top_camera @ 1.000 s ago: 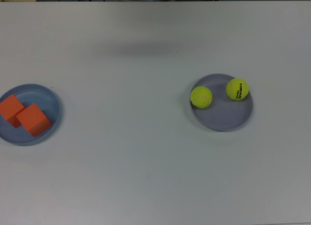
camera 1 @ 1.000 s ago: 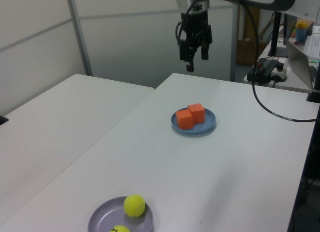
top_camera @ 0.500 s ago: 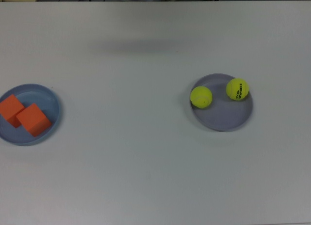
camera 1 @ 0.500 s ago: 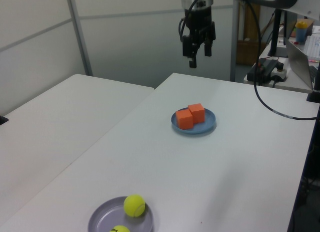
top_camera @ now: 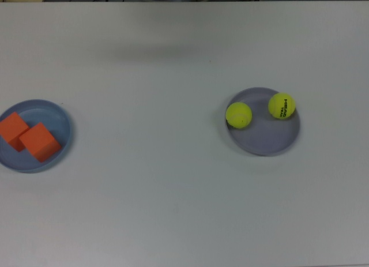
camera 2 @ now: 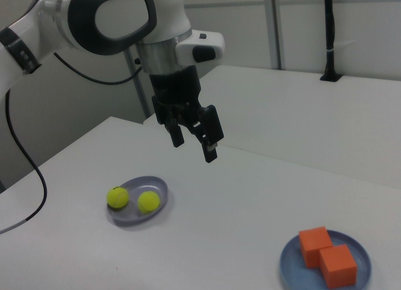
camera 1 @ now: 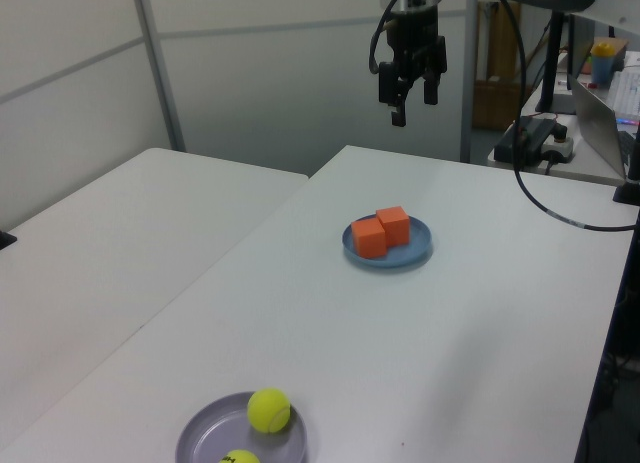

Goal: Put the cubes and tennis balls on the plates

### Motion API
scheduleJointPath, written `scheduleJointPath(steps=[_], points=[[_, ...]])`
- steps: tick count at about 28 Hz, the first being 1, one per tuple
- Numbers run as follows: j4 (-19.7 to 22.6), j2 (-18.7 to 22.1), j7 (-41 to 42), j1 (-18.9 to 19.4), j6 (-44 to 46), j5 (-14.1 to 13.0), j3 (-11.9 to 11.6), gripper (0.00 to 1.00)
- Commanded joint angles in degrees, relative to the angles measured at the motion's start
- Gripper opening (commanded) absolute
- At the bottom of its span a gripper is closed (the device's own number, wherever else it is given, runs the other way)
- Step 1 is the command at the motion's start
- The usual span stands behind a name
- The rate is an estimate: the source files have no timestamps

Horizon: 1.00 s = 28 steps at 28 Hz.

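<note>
Two orange cubes (top_camera: 29, 136) (camera 1: 382, 230) (camera 2: 326, 255) lie side by side on the light blue plate (top_camera: 62, 126) (camera 1: 418, 249) (camera 2: 289, 269) at the top view's left. Two yellow-green tennis balls (top_camera: 238, 115) (top_camera: 282, 105) (camera 1: 269, 410) (camera 2: 117, 196) (camera 2: 148, 201) rest on the lavender plate (top_camera: 271, 140) (camera 1: 200, 438) (camera 2: 156, 185) at the top view's right. My gripper (camera 1: 413, 98) (camera 2: 195, 143) hangs high above the table, open and empty, far from both plates. It is out of the top view.
The white table (top_camera: 161, 180) carries only the two plates. In the left view a second white table (camera 1: 110, 233) stands alongside on the left, and a cable and desk clutter (camera 1: 540, 133) sit beyond the far right edge.
The gripper has risen and drifted toward the left view's right, still open and empty. Cubes, balls and plates have not moved.
</note>
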<state>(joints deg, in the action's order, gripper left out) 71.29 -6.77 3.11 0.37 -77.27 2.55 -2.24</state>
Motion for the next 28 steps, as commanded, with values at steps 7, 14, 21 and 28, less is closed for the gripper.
scheduleJointPath(steps=[7,14,21,28], points=[[1.0,1.2,0.4,0.2,0.4,-0.6,-0.5,1.00],[1.0,1.2,0.3,-0.6,0.5,-0.7,-0.4,1.00],[1.1,2.4,0.2,-1.8,0.5,-0.8,-0.4,1.00],[1.0,2.4,0.2,-2.3,0.5,-0.8,-0.5,1.00]])
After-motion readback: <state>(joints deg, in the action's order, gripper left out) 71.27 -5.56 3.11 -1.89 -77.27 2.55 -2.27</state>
